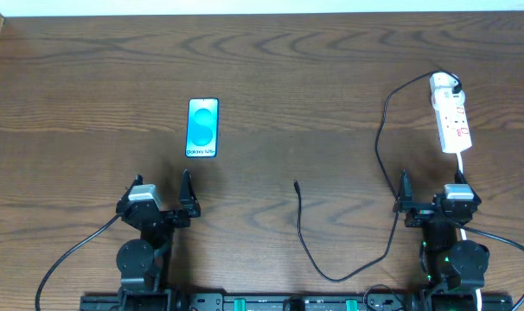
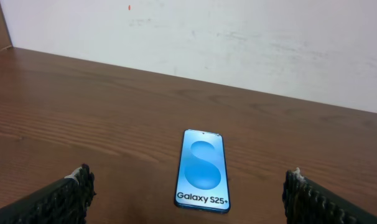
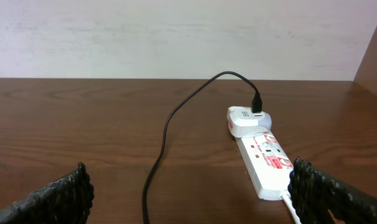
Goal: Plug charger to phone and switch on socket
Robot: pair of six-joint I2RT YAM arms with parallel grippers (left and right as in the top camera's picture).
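The phone [image 1: 202, 128] lies flat on the wooden table, screen up, at the left-centre; the left wrist view shows it [image 2: 203, 170] just ahead of my left gripper [image 1: 162, 192], which is open and empty. The white socket strip [image 1: 452, 119] lies at the far right, with the charger's white plug [image 1: 444, 84] seated in its far end. The black cable [image 1: 385, 155] loops down the table and back up to its loose connector tip [image 1: 296, 184] at the centre. My right gripper [image 1: 431, 188] is open and empty, just short of the strip [image 3: 263, 162].
The socket's white cord [image 1: 463, 164] runs from the strip toward my right arm base. A pale wall [image 2: 238, 43] stands beyond the table's far edge. A wooden side panel [image 3: 372, 56] shows at the far right.
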